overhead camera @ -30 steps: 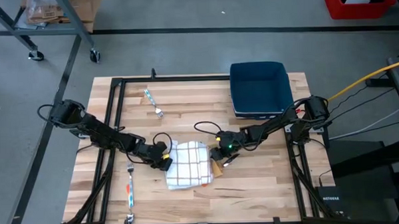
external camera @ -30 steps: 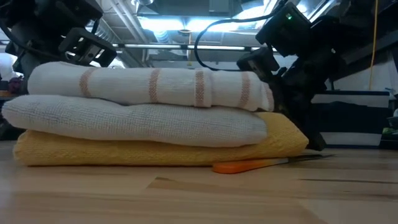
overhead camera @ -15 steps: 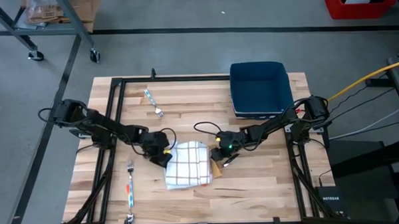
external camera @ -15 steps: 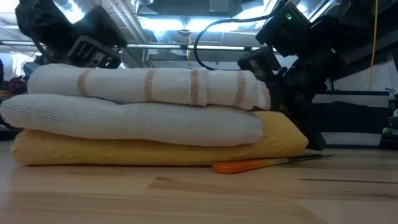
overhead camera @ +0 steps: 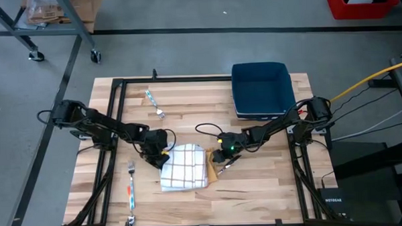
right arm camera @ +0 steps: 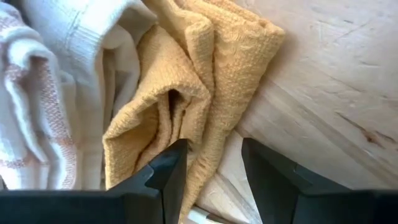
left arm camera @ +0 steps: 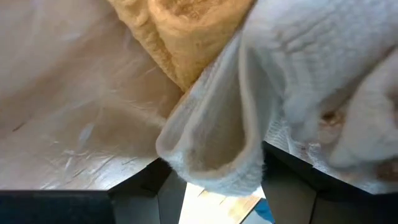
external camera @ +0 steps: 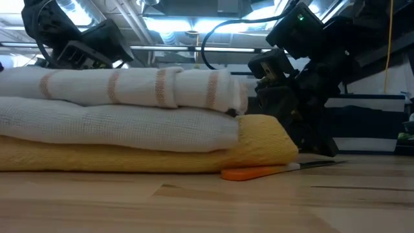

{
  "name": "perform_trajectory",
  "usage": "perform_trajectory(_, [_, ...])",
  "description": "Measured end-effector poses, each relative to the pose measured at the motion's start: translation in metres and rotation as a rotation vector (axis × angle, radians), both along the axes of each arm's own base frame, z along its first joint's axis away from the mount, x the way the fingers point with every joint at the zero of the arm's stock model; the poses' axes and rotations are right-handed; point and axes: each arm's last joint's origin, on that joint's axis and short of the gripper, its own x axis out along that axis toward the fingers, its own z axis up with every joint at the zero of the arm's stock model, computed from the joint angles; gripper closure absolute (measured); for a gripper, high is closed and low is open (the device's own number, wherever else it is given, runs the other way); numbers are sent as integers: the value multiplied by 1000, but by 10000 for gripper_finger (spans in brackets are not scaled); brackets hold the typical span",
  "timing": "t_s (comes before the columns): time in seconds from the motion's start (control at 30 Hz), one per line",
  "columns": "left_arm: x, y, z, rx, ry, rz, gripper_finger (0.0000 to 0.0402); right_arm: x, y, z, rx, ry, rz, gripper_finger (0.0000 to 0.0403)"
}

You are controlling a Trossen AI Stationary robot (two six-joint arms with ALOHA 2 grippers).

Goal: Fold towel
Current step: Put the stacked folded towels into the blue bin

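Two end effectors | left (overhead camera: 161, 156) gripping towel (overhead camera: 185, 167) edge | right (overhead camera: 220, 157) open beside it | legible writing: "NETGEAR"

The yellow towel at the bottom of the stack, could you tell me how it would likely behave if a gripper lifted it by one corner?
The yellow towel would probably droop, since its corner lies in soft, loose folds. It likely drags rather than slides on the table, given its nubby weave. The white towel on top would likely shift or slump off.
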Motion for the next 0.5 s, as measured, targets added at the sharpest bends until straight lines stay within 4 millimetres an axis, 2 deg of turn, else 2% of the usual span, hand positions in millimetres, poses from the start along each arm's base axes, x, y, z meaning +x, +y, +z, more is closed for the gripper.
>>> perform_trajectory(0.23, [1,-17,0,85,18,88,222,-1,10,0,-11,-4,-26,242])
perform_trajectory(0.5, [8,-28,5,127,-76,180,222,2,26,-1,-27,-71,-75,242])
